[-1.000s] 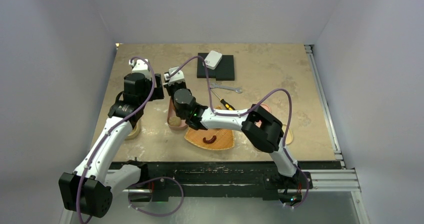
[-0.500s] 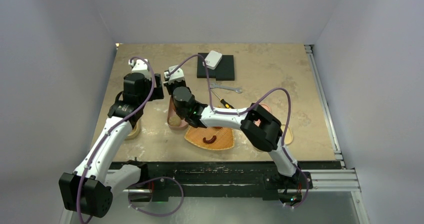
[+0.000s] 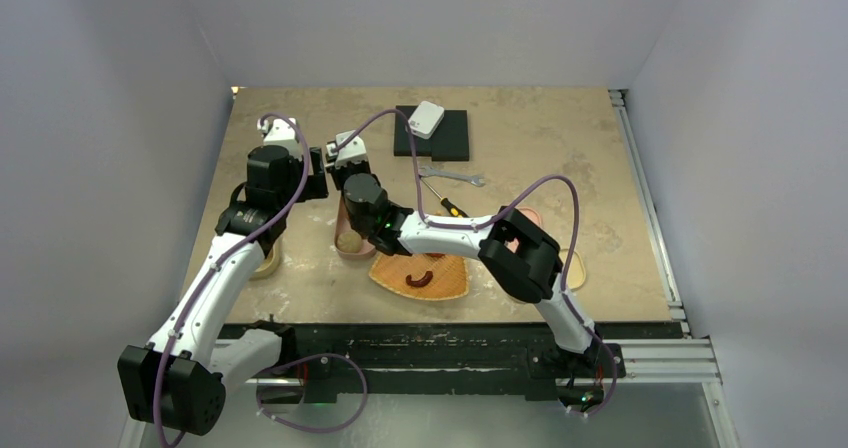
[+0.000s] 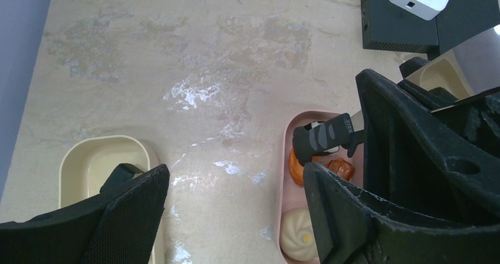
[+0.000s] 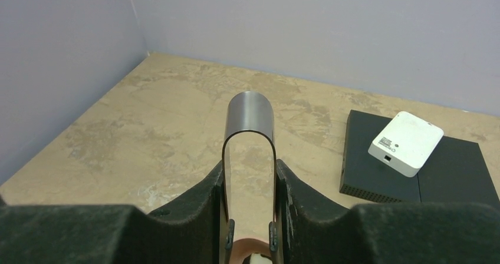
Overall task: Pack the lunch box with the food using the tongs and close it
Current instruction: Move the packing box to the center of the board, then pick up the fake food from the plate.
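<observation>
Right gripper [image 5: 249, 187] is clamped narrow on the tongs [image 5: 249, 114], one pad against each steel arm, the looped end pointing up and away toward the far wall. In the left wrist view the dark tips of the tongs hang over the far end of the pink lunch box [image 4: 287, 175], right above the orange pieces [image 4: 341, 168]. Whether the tips pinch anything cannot be told. A beige bun [image 4: 301, 233] sits in the near part of the same box.

Left gripper [image 4: 234, 178] hovers spread wide and holds nothing, above bare counter [image 4: 177, 52] between the lunch box and a cream tray [image 4: 88, 158] to its left.

The step in hand looks like loading food into the box. A brown sausage [image 3: 418, 278] lies on the woven mat [image 3: 455, 280] just near and right of the box, not yet packed.

The next move probably calls for raising the tips clear of the box rim, swinging them near and right over the mat, and easing the squeeze so the tips spread. They should then straddle the sausage across its narrow width before closing. A round piece may roll out of a slanted pinch. Closing the box comes after that.
</observation>
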Motion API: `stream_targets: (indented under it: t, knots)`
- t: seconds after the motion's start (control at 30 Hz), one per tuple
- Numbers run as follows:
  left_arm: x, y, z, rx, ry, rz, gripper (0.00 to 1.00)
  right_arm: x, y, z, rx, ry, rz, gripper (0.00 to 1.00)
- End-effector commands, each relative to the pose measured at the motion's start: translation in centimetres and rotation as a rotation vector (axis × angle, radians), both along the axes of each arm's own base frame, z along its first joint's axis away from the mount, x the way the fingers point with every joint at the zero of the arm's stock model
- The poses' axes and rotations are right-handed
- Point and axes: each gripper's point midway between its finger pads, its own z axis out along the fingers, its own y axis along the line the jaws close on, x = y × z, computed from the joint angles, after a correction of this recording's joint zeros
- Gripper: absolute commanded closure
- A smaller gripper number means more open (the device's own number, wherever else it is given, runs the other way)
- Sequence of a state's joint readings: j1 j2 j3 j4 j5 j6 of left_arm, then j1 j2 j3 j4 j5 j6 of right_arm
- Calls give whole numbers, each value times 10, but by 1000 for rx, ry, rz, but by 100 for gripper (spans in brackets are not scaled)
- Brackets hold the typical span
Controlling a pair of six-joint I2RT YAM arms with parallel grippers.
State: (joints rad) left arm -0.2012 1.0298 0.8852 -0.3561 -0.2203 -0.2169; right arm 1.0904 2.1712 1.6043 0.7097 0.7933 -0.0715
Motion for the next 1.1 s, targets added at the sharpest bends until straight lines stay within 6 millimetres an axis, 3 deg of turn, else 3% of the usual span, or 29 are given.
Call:
stream_targets:
  t: [0.0, 0.13, 0.4, 0.77, 1.07]
  knots:
    - [4, 2, 11, -7, -46, -2, 17, 4, -1, 33, 82, -42, -12, 65]
    - [4, 2, 11, -7, -45, -1, 17, 3, -6, 39, 95, -52, -24, 68]
    - [4, 4, 12, -8, -51, 5, 17, -8, -29, 77, 164, -88, -33, 72]
    - [5, -1, 7, -13, -40, -18, 18, -48, -74, 122, 209, -102, 21, 74]
    - [6, -11, 1, -39, -20, -65, 18, -78, -114, 87, 135, 53, 110, 73]
